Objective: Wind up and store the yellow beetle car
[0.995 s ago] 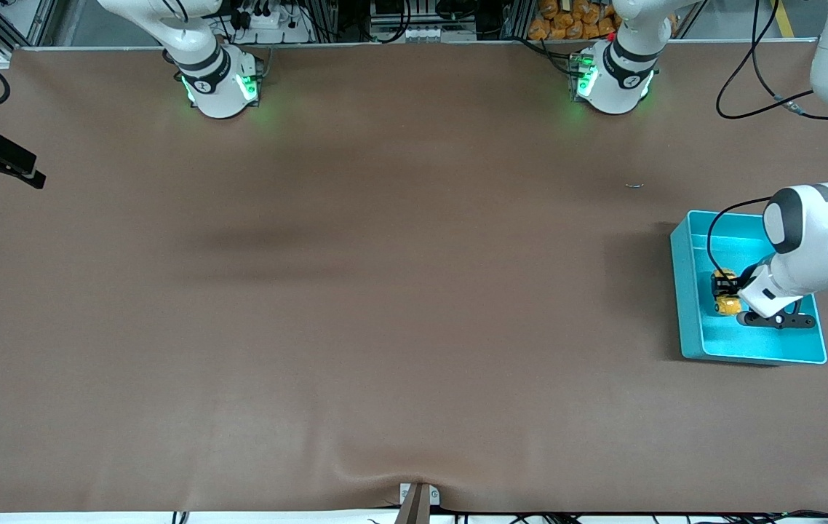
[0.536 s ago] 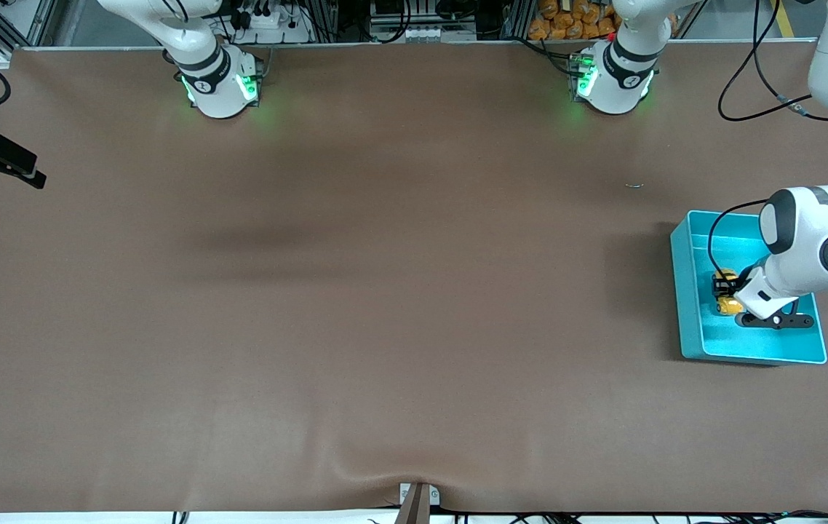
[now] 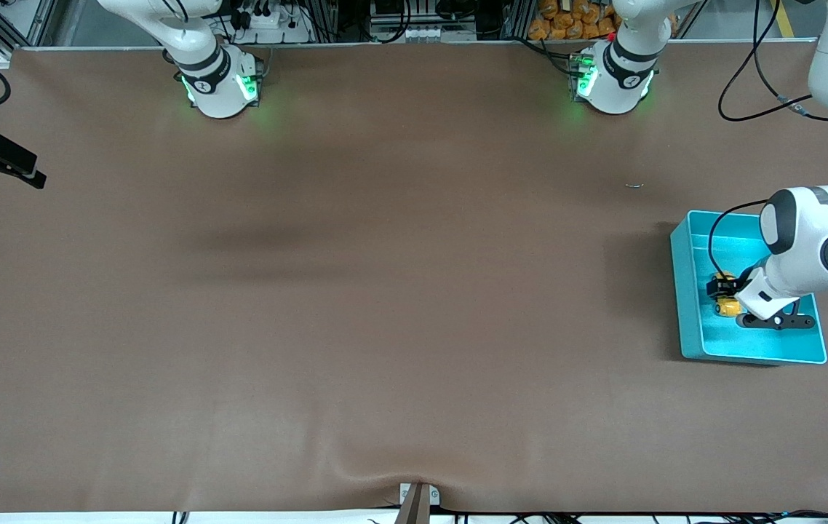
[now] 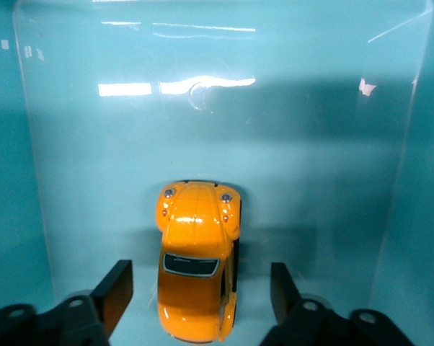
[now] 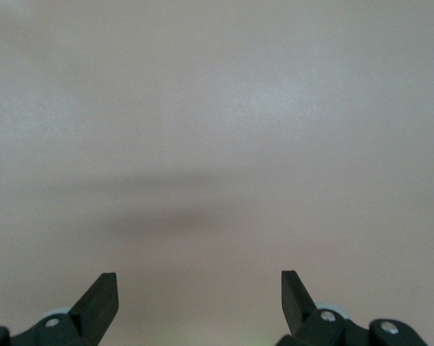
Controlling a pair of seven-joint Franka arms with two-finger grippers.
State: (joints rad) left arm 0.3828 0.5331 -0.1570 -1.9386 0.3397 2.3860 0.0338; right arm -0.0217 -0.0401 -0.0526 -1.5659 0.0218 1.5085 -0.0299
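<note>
Now | yellow beetle car on teal bin floor (untouched) | left gripper jaws apart, straddling it | right gripper jaws apart over table, waiting

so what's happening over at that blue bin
The left gripper is down inside the teal bin at the left arm's end of the table, fingers open on either side of the yellow beetle car. The car sits on the bin floor, free of both fingers. The right gripper waits open over bare table.
</note>
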